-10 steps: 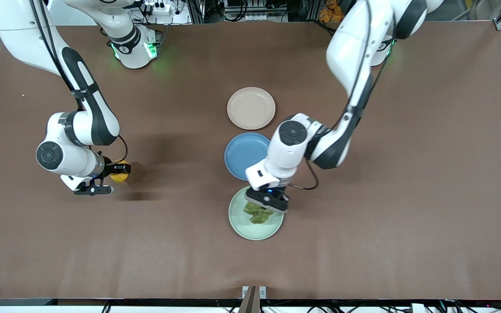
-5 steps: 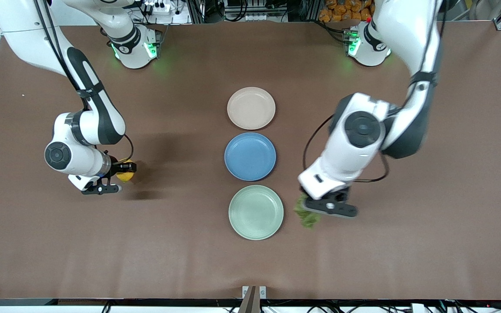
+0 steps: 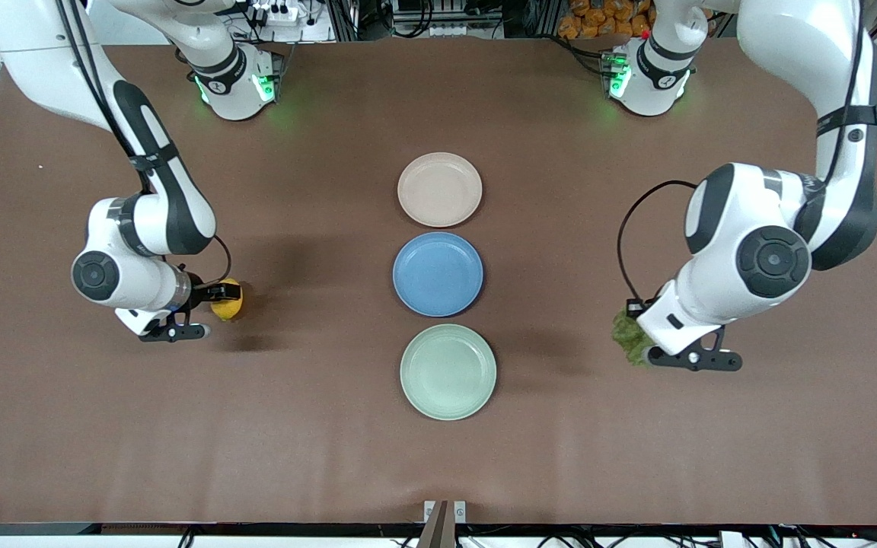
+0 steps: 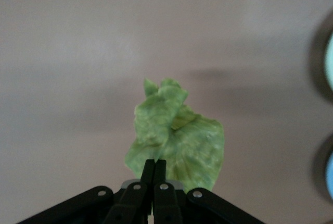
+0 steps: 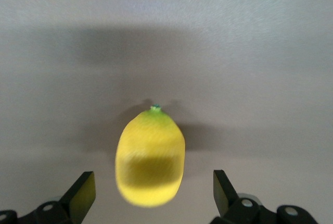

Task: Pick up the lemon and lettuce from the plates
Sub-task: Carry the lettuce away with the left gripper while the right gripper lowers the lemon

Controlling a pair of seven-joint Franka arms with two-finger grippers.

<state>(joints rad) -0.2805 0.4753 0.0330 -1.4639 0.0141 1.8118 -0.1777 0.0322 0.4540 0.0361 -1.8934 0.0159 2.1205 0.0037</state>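
**Lettuce swings clear of the plates**

Front view: the left gripper, clamped on the lettuce, has carried it off the green plate out over bare table toward the left arm's end. Green, blue and beige plates all sit empty.

Left wrist view: fingers pinch the leaf's stem end.

Right wrist view: the right gripper spread wide, lemon between its fingers on the table.

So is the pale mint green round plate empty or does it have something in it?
Empty. The pale mint green round plate shows only bare surface; the wrinkly green lettuce leaf hangs in the left gripper over the table.
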